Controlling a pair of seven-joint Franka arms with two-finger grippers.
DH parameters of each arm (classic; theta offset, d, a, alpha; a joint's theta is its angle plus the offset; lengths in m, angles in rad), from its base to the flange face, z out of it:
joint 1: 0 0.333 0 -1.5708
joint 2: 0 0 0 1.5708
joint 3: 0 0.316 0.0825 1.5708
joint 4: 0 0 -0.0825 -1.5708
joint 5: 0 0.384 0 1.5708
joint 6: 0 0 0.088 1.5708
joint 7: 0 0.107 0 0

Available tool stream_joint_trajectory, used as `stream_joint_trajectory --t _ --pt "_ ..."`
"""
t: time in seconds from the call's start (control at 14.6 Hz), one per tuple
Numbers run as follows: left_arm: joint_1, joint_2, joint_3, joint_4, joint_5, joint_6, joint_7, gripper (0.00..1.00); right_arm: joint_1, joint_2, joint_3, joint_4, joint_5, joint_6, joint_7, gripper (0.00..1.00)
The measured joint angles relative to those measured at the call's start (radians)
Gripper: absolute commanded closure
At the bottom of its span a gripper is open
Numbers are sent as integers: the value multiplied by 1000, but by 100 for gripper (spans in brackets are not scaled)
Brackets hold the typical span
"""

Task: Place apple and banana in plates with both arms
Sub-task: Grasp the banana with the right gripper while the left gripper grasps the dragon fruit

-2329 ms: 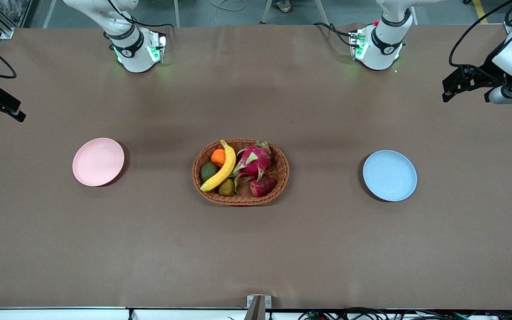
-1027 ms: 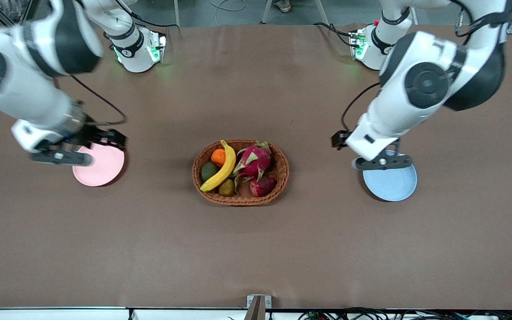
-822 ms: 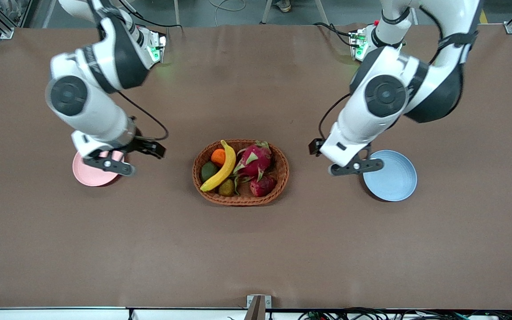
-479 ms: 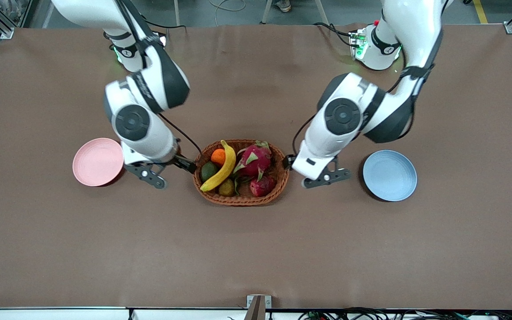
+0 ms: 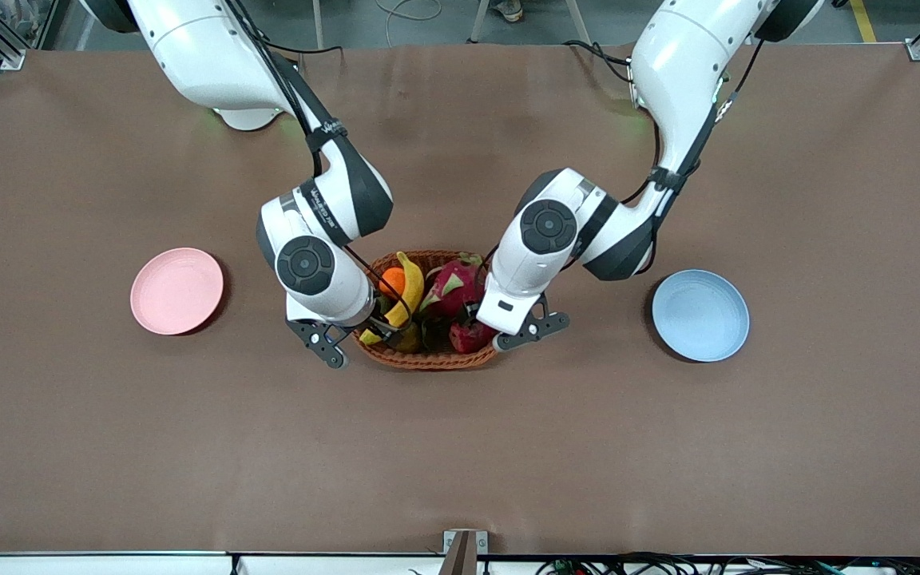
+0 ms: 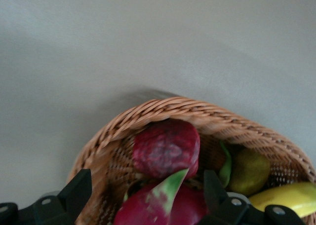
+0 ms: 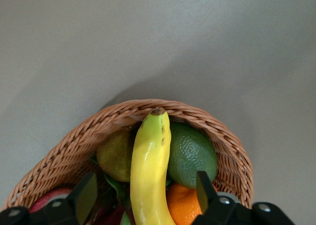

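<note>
Both arms bent down over the basket (image 5: 428,361). Right gripper (image 7: 143,195) spread wide, fingers straddling the banana (image 7: 150,175) below it. Left gripper (image 6: 148,198) spread wide over the apple (image 6: 167,147), not touching. Pink plate (image 5: 176,290) and blue plate (image 5: 699,315) lie well apart from either gripper. Lettering on right forearm unreadable.
</note>
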Motion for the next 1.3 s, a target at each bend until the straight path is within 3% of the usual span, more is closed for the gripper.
stream_joint_trajectory --t 0.41,1.16,1.3 --pt "-33 78 1 4 0 115 -155 0 26 30 0 2 4 1 6 21" --pt "-33 140 10 7 0 202 -161 0 29 76 -2 4 39 6 7 27" --pt "-33 149 10 7 0 204 -161 5 30 76 -2 7 48 6 7 30"
